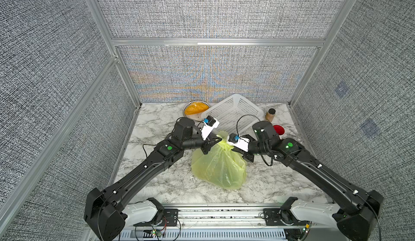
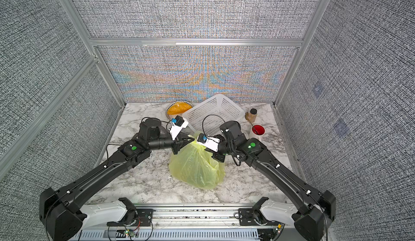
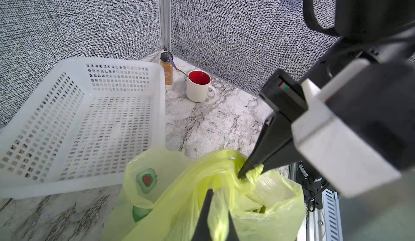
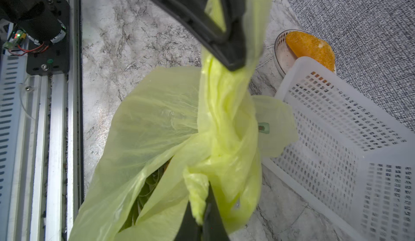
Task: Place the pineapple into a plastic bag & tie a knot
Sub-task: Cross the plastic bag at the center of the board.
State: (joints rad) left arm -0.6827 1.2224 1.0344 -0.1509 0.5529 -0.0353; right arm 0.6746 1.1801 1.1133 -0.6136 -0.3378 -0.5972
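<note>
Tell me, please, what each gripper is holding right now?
Left gripper: shut, pinching a handle strip of the plastic bag.
Right gripper: shut, pinching another handle strip of the plastic bag.

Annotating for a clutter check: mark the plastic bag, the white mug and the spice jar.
plastic bag (image 1: pixel 219 170), in a top view, on its bulging side.
white mug (image 3: pixel 197 92), left wrist view, on its outer wall below the red inside.
spice jar (image 3: pixel 166 73), left wrist view, on its brown body under the cap.
</note>
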